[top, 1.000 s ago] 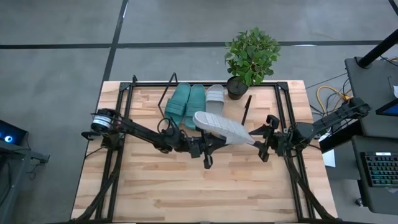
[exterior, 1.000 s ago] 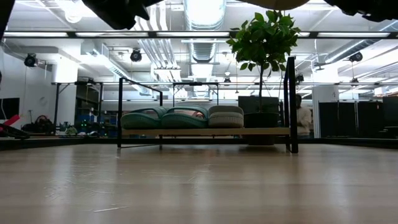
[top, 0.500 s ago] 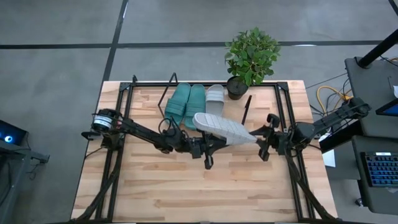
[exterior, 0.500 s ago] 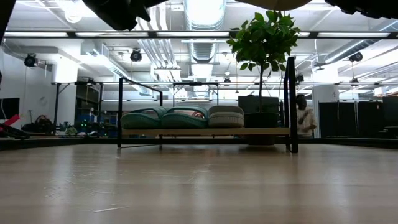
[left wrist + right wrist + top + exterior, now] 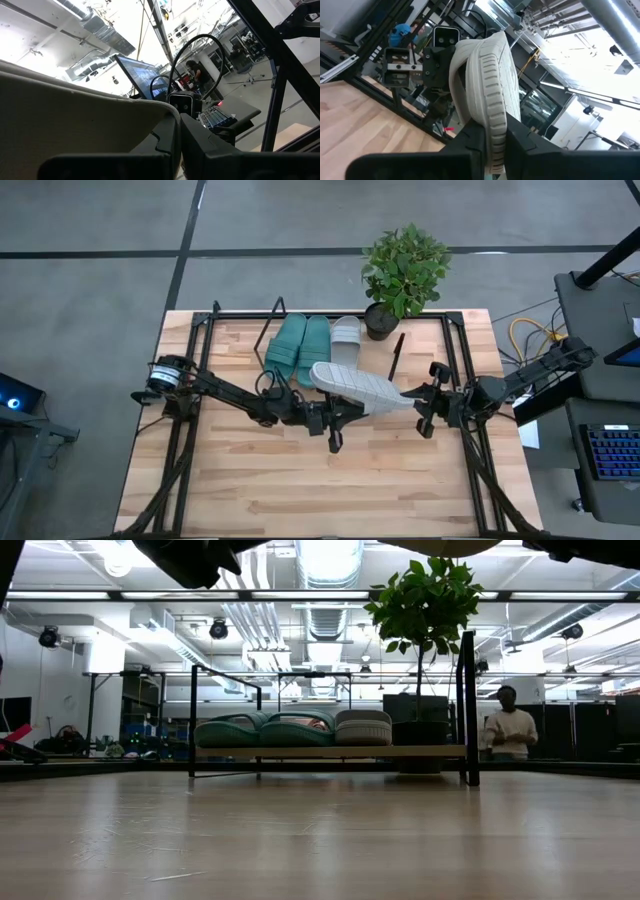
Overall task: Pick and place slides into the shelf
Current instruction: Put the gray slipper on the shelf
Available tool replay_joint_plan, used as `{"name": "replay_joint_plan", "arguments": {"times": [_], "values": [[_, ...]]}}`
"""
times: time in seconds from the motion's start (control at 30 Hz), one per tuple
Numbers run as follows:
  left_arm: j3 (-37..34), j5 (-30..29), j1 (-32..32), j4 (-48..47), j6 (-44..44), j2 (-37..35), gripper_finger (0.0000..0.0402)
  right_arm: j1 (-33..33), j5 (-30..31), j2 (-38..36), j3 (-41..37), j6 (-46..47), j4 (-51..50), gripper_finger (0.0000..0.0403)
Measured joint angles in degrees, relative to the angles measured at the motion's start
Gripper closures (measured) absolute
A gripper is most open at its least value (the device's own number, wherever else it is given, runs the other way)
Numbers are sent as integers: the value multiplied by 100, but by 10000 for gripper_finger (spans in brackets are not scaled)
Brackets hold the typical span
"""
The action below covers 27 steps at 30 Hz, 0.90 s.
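A light grey slide [image 5: 362, 387], likely light and springy foam best pinched at its ends, hangs above the table in front of the shelf [image 5: 395, 358], gripped near its middle by the left gripper [image 5: 333, 408], at one end by the right gripper [image 5: 420, 405]; three slides already sit shelved.

A light wooden worktop [image 5: 250, 480] carries the shelf [image 5: 300, 375], which stands at its far edge with black metal end frames. On the shelf's board sit two green slides [image 5: 298, 348] and one grey slide [image 5: 345, 340], side by side and touching. Just beside the shelf stands a potted plant [image 5: 403, 270].
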Motion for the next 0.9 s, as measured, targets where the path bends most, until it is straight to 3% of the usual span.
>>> {"name": "replay_joint_plan", "arguments": {"times": [0.13, 0.3, 0.43, 0.6, 0.9], "values": [[-2, 0, 0, -33, 192, 0, 388, 0, 0, 0, 0, 9, 6, 377], [-37, -396, -134, -190, 1837, 21, 321, 2, -32, 7, 11, 99, 24, 377], [-22, -1953, -525, -120, 3316, -48, 255, 1, -22, 3, 12, 230, 46, 379], [-13, -3833, -1097, -76, 4382, -321, 190, 2, 335, 0, 13, 254, 49, 379], [-17, -6327, -2050, -5, 6324, -716, 171, 2, 453, -167, 0, 1003, 48, 379]]}}
